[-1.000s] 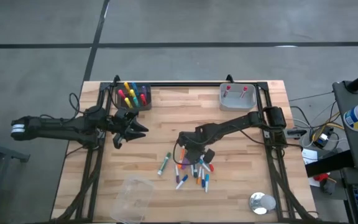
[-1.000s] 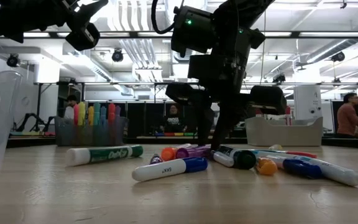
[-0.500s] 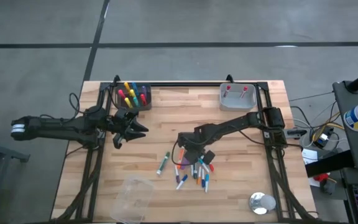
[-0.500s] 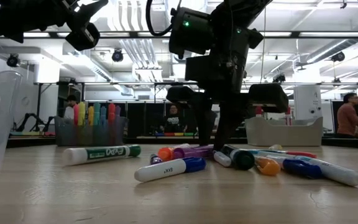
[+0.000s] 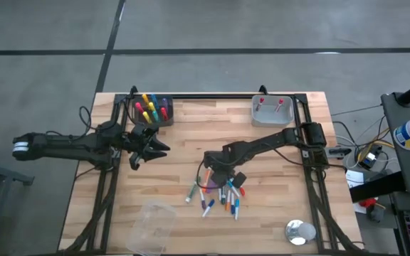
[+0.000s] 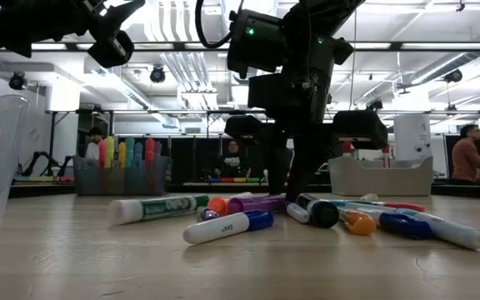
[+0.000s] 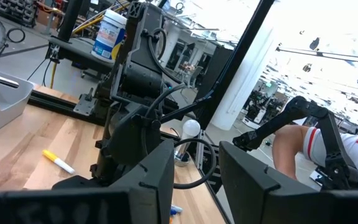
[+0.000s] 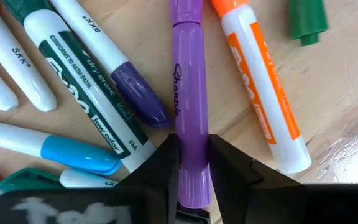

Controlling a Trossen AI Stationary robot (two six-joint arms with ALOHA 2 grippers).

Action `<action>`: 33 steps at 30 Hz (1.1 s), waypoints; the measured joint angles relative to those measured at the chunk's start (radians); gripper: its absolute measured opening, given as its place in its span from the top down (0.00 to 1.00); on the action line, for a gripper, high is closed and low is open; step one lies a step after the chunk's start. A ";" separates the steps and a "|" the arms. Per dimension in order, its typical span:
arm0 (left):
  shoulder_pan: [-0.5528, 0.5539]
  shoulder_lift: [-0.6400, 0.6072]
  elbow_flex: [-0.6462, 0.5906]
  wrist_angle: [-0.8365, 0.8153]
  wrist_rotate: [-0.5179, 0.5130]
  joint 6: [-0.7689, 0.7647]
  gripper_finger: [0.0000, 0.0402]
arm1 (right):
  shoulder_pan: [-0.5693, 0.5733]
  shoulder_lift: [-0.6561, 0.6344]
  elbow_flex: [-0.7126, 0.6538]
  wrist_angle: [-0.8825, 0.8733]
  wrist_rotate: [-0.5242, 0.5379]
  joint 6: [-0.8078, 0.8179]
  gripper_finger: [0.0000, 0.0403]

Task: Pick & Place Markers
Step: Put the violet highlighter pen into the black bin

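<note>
Reaching down over the heap of markers (image 5: 219, 193) in the middle of the wooden table (image 5: 191, 135), my right gripper (image 8: 193, 163) has its two fingers (image 8: 160, 168) set either side of the purple marker (image 8: 190, 130). They stand close on its barrel, nearly touching, with the marker lying flat on the wood between them; I cannot tell whether they already press it. Just beside it on one side lies an orange-capped white marker (image 8: 260, 99), and on the other a white marker with a purple cap (image 8: 114, 68) and a green-labelled one (image 8: 79, 93). A light-blue-capped marker (image 8: 48, 149) lies near my finger.

From table height, the pile spreads across the near middle: a long green-labelled marker (image 6: 158, 206) to the left, a blue-capped one (image 6: 227, 226) nearest, the purple one (image 6: 257, 202) behind it, more off to the right.

My left gripper (image 5: 153, 147) hangs above the table's left side, well apart from the pile, fingers parted and holding nothing. Beyond it, at the far left, a dark rack (image 5: 152, 110) holds upright markers; a grey bin (image 5: 272, 110) sits at the far right. A clear plastic bin lies near the front edge.
</note>
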State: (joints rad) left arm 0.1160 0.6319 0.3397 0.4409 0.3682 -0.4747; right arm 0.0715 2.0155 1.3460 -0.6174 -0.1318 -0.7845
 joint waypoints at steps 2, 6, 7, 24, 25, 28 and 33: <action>0.000 0.000 0.000 0.000 0.000 0.000 0.70 | 0.000 0.000 0.000 0.000 0.000 0.004 0.83; 0.000 0.000 0.000 0.000 0.000 0.000 0.70 | -0.001 0.000 0.000 0.000 0.000 0.014 0.83; 0.000 0.000 0.000 0.000 0.000 0.000 0.70 | -0.001 0.000 0.001 -0.001 0.000 0.019 0.83; 0.000 0.000 0.000 0.000 0.000 -0.020 0.70 | -0.015 -0.013 0.119 -0.082 0.003 0.082 0.84; 0.000 0.000 0.000 0.000 0.000 -0.027 0.70 | -0.015 -0.014 0.129 -0.089 0.002 0.091 0.84; 0.000 0.000 0.000 0.000 0.000 -0.035 0.70 | -0.019 -0.015 0.154 -0.118 0.003 0.109 0.84; 0.000 0.000 0.000 0.000 0.000 -0.035 0.70 | -0.026 -0.029 0.183 -0.142 0.001 0.145 0.84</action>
State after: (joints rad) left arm 0.1158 0.6319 0.3397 0.4412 0.3683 -0.5102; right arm 0.0455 1.9861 1.5294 -0.7596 -0.1308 -0.6395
